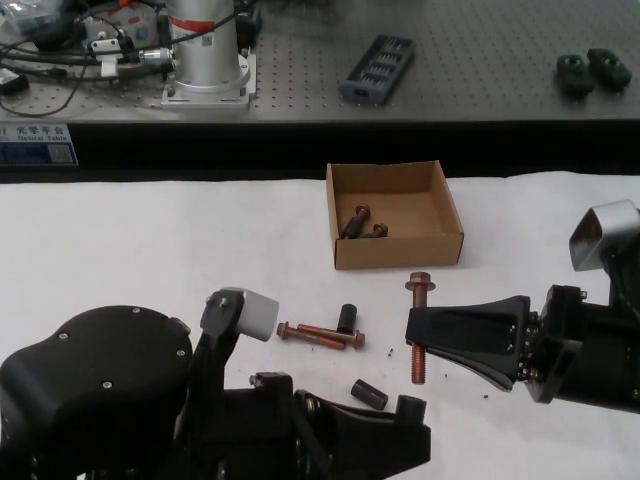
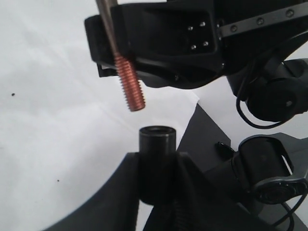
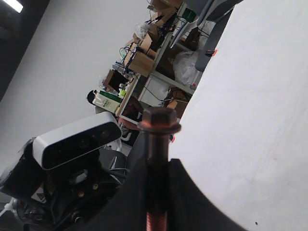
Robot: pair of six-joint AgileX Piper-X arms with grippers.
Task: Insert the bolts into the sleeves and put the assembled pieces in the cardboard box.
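holding a bolt [image 1: 418,335] upright, right fingers [image 1: 470,328] sit near the sleeve [image 2: 156,161] gripped by left fingers [image 2: 118,195].

My right gripper [image 1: 413,336] holds a copper-coloured bolt [image 1: 419,330] upright, head up. Its threaded tip hangs just above the open mouth of a black sleeve [image 2: 156,154], slightly off to one side and not inserted. That sleeve stands upright in my left gripper [image 2: 156,180]. Two loose bolts [image 1: 320,333] lie flat in front of the cardboard box [image 1: 395,255]. A second sleeve [image 1: 347,318] lies just beside them and a third sleeve [image 1: 369,393] lies nearer. Two assembled pieces [image 1: 360,222] lie inside the open box.
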